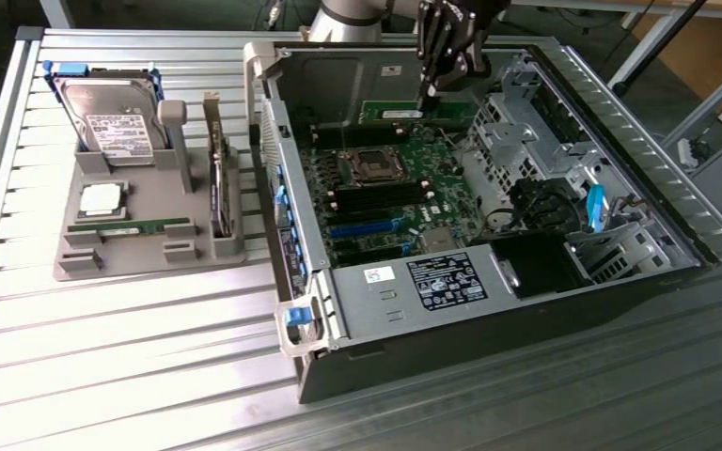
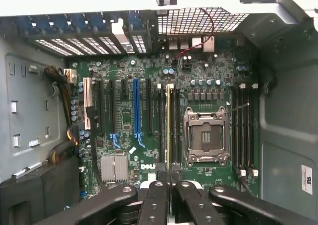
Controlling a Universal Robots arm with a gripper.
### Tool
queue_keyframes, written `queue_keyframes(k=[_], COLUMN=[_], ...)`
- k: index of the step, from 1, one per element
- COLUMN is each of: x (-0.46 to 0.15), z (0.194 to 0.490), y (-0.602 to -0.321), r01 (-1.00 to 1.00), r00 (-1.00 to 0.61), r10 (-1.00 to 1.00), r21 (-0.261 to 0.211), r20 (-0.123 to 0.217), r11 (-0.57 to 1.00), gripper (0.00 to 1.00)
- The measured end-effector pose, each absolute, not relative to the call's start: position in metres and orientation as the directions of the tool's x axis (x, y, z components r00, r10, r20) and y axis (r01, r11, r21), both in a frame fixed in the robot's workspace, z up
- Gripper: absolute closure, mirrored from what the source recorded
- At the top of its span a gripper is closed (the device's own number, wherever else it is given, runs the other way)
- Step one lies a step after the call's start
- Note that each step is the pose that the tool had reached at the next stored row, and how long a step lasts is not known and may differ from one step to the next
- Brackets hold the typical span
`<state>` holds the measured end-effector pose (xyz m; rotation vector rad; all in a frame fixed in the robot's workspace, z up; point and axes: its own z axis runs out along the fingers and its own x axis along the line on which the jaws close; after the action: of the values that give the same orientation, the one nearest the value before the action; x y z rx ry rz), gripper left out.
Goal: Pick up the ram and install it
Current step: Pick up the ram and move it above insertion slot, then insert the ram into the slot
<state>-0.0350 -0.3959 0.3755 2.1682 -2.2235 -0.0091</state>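
Grip check: your gripper [image 2: 170, 179] is pinched tight on the ram [image 2: 169, 130]. The ram runs straight out beyond the fingers [image 2: 155, 200], edge-on, so you see a thin pale line and none of its chips. Its near end sticks out past them on the other side. Beyond the gripper lies the motherboard [image 2: 126, 150]. The stick lines up with the dark memory slots [image 2: 162, 125] beside the empty processor socket [image 2: 206, 135], but whether it touches one you cannot tell. In the exterior view the arm above is cut off. A second stick [image 1: 129, 225] lies on the grey tray [image 1: 135, 258], well apart from the gripper.
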Motion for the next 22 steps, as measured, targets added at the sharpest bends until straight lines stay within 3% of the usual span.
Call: queue_keyframes(k=[11,17,20,22], x=[-0.028,-0.031,-0.031,-0.031], z=[0.371,0.348,0.346,0.339], y=[-0.396,-0.396,-0.396,-0.398], r01=[-0.999,-0.999,-0.999,-0.999], r00=[-0.025,-0.025,-0.025,-0.025], r10=[-0.999,-0.999,-0.998,-0.997], r21=[0.030,0.030,0.032,0.032], r20=[0.021,0.022,-0.057,-0.075], r11=[0.025,0.026,0.023,0.023], gripper=[0.89,0.89,0.89,0.89])
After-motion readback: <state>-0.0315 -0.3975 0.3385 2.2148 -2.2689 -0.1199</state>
